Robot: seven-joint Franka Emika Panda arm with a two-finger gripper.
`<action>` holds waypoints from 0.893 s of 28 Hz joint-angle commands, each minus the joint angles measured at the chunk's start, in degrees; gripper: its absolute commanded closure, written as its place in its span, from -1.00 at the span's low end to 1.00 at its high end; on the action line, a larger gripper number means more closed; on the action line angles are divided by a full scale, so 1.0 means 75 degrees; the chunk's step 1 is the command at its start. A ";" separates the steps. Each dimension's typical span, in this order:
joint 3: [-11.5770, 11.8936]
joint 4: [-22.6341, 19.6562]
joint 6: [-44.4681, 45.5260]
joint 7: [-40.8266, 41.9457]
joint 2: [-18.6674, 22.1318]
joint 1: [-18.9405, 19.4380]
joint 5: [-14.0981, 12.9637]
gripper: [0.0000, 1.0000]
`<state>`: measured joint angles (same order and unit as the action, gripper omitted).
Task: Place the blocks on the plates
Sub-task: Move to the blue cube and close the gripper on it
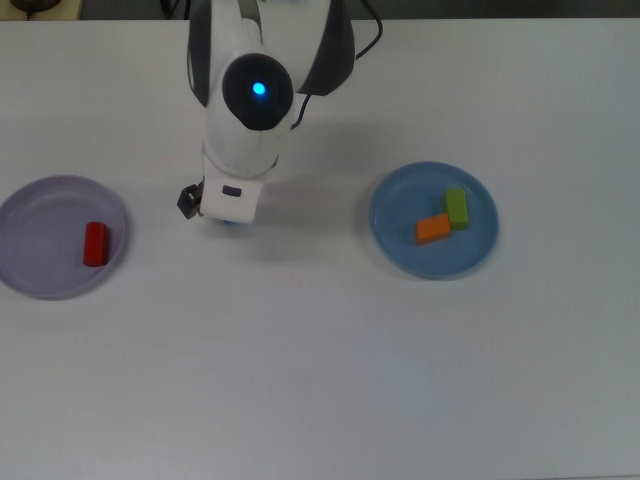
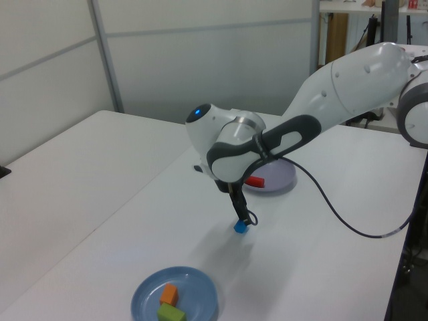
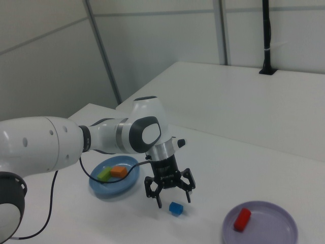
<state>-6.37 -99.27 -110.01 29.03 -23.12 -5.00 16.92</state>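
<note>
My gripper (image 3: 173,199) is open and hangs just over the blue cube (image 3: 175,208), one finger on each side and neither touching it. In the left view the gripper (image 2: 242,217) stands right above that cube (image 2: 240,227). From the top view the arm (image 1: 245,110) hides the cube. The red block (image 1: 95,243) lies on the lavender plate (image 1: 40,270). On the light blue plate (image 1: 400,250) rest the orange block (image 1: 433,229) and the green bar (image 1: 457,207), side by side.
White table all round. In the right view the lavender plate (image 3: 269,236) sits near the cube, to the right view's right, and the blue plate (image 3: 99,192) lies to its left behind the arm. A black cable (image 2: 348,224) trails from the arm.
</note>
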 commanded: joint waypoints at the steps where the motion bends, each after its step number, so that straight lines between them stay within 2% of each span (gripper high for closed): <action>1: 0.0076 -0.0147 -0.0250 0.0020 0.0083 -0.0001 0.0042 -0.90; 3: 0.0076 -0.0194 -0.0262 -0.0074 0.0071 -0.0001 -0.0029 -0.78; 6: 0.0088 -0.0357 -0.0565 -0.0401 0.0094 -0.0048 -0.0239 -0.77; 7: 0.0088 -0.0439 -0.0706 -0.0553 0.0106 -0.0059 -0.0344 -0.79; 8: 0.0100 -0.0556 -0.1032 -0.0972 0.0118 -0.0059 -0.0624 -0.86; 11: 0.0146 -0.0592 -0.1398 -0.2051 0.0106 -0.0059 -0.1141 -0.99; 13: 0.0158 -0.0616 -0.1469 -0.2847 0.0118 -0.0106 -0.1375 -1.00; 17: 0.0146 -0.0639 -0.1469 -0.3086 0.0106 -0.0270 -0.1540 -0.98; 18: 0.0158 -0.0639 -0.1469 -0.3086 0.0118 -0.0282 -0.1703 -0.83; 20: 0.0158 -0.0663 -0.1469 -0.3086 0.0141 -0.0294 -0.1716 -0.70; 23: 0.0170 -0.0791 -0.1469 -0.3016 0.0164 -0.0352 -0.1705 -0.68; 25: 0.0170 -0.0803 -0.1469 -0.3004 0.0153 -0.0352 -0.1705 -0.44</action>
<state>-5.54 -102.47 -119.15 7.26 -23.41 -7.60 5.22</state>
